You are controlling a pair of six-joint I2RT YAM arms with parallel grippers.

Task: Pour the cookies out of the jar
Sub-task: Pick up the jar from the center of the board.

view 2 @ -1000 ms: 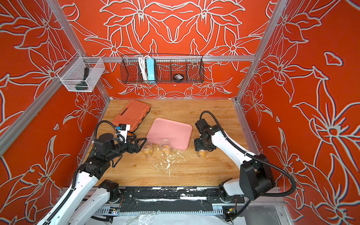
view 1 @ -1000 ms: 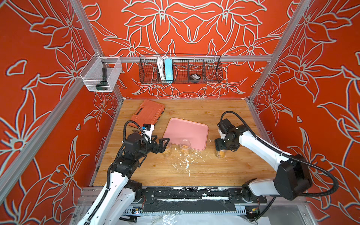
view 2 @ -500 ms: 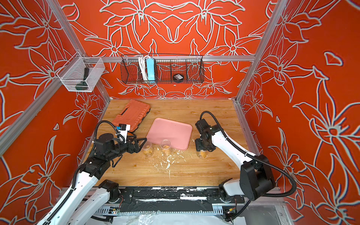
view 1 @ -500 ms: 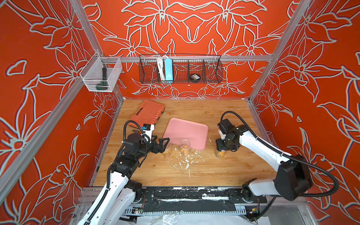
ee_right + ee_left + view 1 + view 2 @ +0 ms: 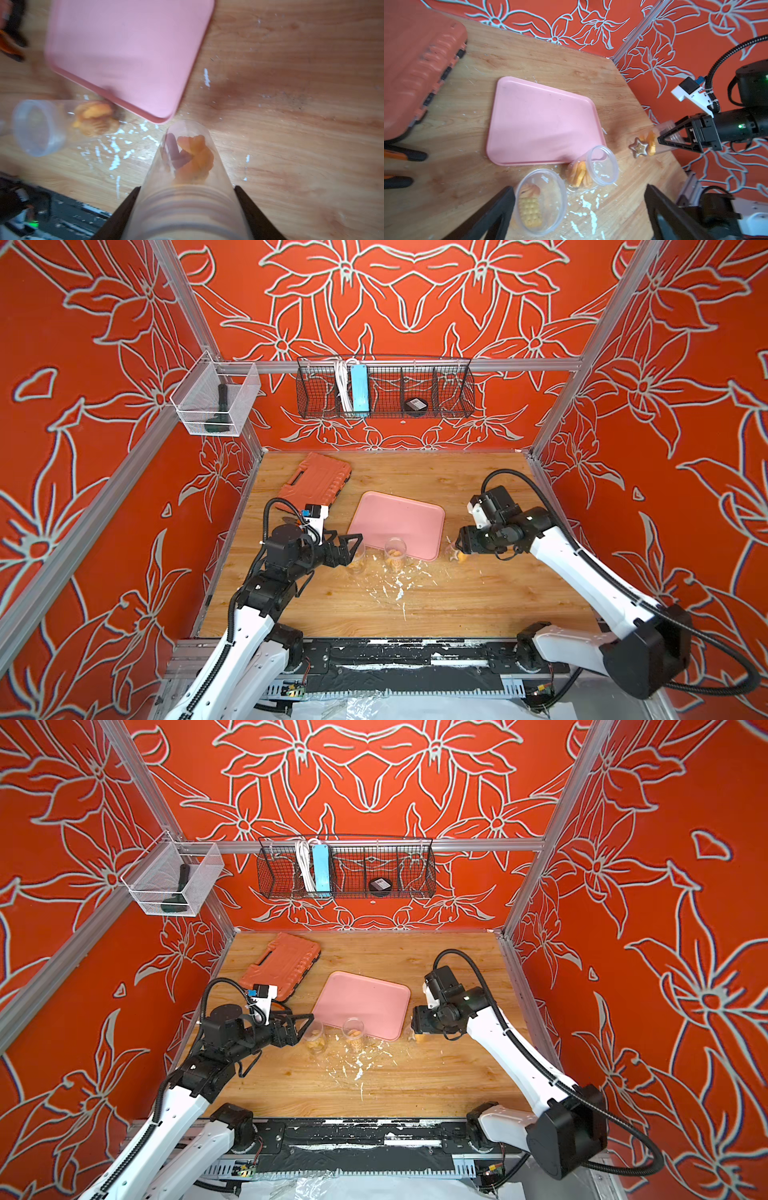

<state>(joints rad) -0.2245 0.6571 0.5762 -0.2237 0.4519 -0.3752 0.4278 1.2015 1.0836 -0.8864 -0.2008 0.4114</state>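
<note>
Right tool (image 5: 187,188) tightened on jar (image 5: 185,209) | left tool (image 5: 579,189) spread wide | crumbs (image 5: 397,589) litter wooden table (image 5: 478,601) | orange floral walls (image 5: 415,302)

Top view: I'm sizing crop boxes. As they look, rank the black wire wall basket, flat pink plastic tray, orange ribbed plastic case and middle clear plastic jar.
1. Black wire basket
2. Pink tray
3. Orange case, one corner hidden
4. Middle clear jar

Pink tray (image 5: 397,518); orange cookies (image 5: 578,173) (one brown star (image 5: 639,148))
</note>
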